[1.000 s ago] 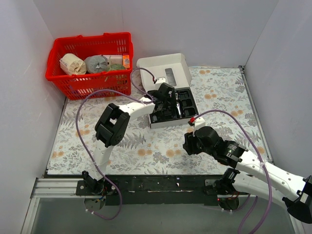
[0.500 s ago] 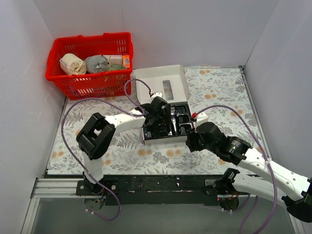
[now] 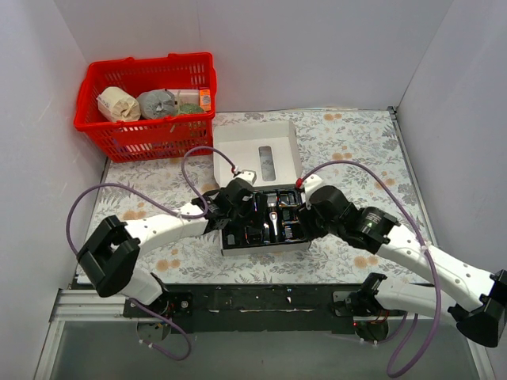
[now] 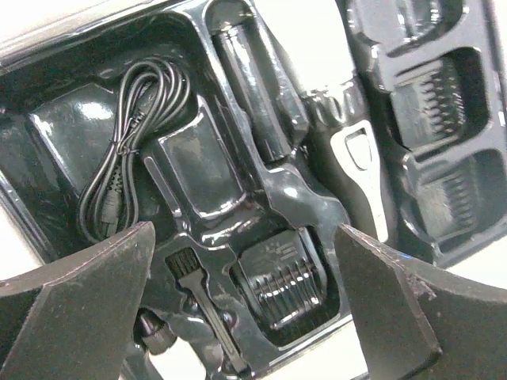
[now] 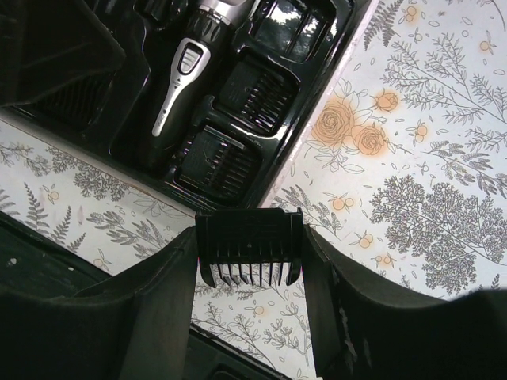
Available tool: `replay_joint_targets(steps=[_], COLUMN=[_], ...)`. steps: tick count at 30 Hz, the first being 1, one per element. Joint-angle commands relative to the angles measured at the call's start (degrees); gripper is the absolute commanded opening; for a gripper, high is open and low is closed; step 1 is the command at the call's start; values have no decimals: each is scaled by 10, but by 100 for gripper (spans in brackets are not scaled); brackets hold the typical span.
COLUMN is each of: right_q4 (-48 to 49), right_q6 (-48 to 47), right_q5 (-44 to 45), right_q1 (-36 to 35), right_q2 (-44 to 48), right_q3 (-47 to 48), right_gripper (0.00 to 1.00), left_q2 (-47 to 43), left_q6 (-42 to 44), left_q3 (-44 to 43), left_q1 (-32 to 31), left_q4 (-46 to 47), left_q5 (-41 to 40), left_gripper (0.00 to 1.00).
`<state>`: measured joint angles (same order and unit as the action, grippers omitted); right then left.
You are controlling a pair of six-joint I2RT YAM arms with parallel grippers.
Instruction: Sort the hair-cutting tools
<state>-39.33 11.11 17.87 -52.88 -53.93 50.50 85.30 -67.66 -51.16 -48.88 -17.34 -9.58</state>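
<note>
The black tray (image 3: 261, 247) of the kit box holds the hair-cutting tools. In the left wrist view I see the coiled black cord (image 4: 127, 158), the slim clipper (image 4: 360, 186) with its silvery strip, a comb attachment (image 4: 281, 281) and a small brush (image 4: 202, 301). My left gripper (image 4: 245, 317) is open and empty, close over the tray's near-left part (image 3: 238, 212). My right gripper (image 5: 249, 265) is shut on a black comb attachment (image 5: 249, 245), held over the mat just off the tray's near-right edge (image 3: 305, 222). The clipper (image 5: 178, 87) and two more combs (image 5: 253, 99) lie in the tray.
The box's grey-white lid (image 3: 255, 154) lies open behind the tray. A red basket (image 3: 146, 95) with rolls and packets stands at the far left. White walls close in the floral mat (image 3: 372, 150). A black rail (image 3: 261, 297) runs along the near edge.
The kit box has slid toward the near edge along with my left gripper. My right gripper has risen a little by the tray's right side.
</note>
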Motion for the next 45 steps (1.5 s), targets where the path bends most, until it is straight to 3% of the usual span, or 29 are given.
replay_joint_targets(steps=[1,9,18,22,32,40,45], right_q4=[12,36,54,132,160,98,81], right_q6=[-54,-98,-190,-282,-455,-505,-531], right_q5=[-15,-10,66,71,-136,-265,-291], right_q1=[0,0,2,14,106,149,168], right_q2=[-18,-75,-165,-179,-266,-371,-395], right_q3=[14,47,93,68,138,224,232], right_gripper=[31,31,31,28,28,27,30], left_q2=[-54,-127,-231,-270,-364,-404,-421], left_q6=[45,80,-46,-70,-104,-92,-78], left_q3=[-9,-53,-35,-13,16,18,24], left_q1=[-5,-5,-5,-6,-5,-5,-5], left_q4=[-24,-99,-175,-196,-217,-212,-194], left_q5=[35,33,-10,-26,-24,-2,23], left_gripper=[98,98,98,98,98,98,98])
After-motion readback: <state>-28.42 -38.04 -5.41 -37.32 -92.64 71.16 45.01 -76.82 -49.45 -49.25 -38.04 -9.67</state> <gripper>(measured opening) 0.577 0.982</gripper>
